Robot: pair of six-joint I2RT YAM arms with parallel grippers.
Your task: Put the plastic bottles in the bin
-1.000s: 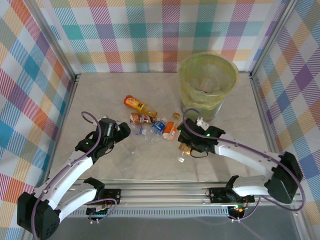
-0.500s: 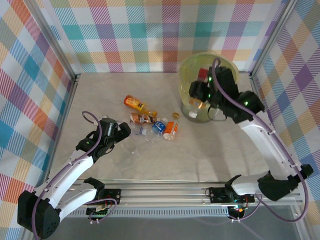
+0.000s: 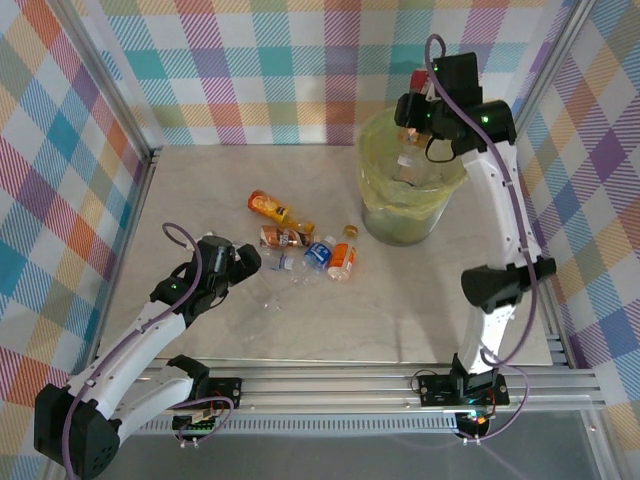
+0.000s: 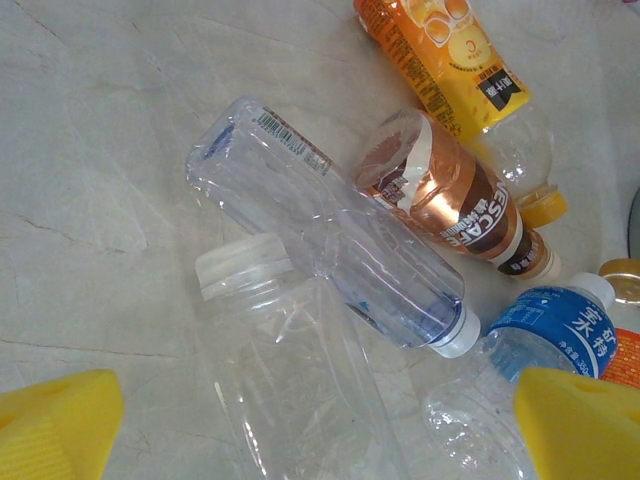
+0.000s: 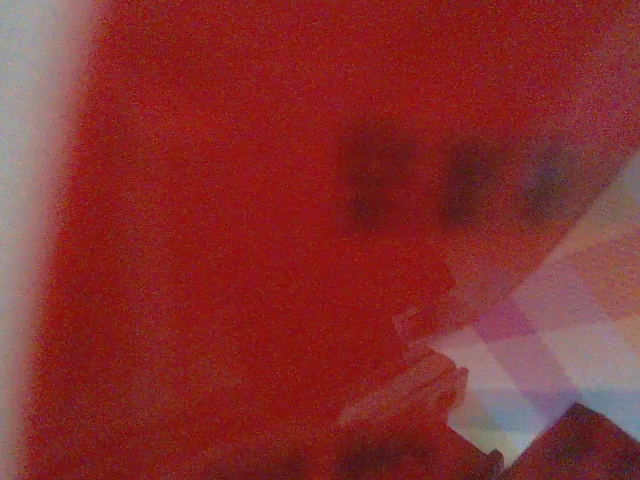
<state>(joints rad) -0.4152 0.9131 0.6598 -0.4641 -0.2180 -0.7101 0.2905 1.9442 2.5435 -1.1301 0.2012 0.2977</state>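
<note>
Top external, bin: the bin (image 3: pixel 398 215) stands at the far right of the table (image 3: pixel 200 190), with its yellow-green liner folded over the rim and its mouth open upward.
Top external, right gripper: my right gripper (image 3: pixel 412 108) is raised over the bin's far rim and closed on a small bottle (image 3: pixel 418 79) that is red at its upper end. I hold it above the mouth so that, as I judge, it drops inside on release.
Top external, left gripper: my left gripper (image 3: pixel 236 262) sits low at the left end of the heap, its jaws spread wide and holding nothing.
Top external, heap: an orange-labelled bottle (image 3: pixel 272 208), a brown-labelled bottle (image 3: pixel 282 238) and a blue-labelled bottle (image 3: pixel 318 253) lie on their sides close together, left of the bin and apart from it.
Left wrist, pads: my yellow pads (image 4: pixel 55 430) show at both lower corners, well apart.
Left wrist, clear bottles: a clear bottle (image 4: pixel 320 240) lies slantwise, touching a white-capped clear bottle (image 4: pixel 280 370) that lies between my pads. I judge the white-capped one the likeliest next pick.
Right wrist, red blur: a red surface (image 5: pixel 250 230) sits close against the lens. I take it for the bottle I hold, and I cannot make out my fingers here.
</note>
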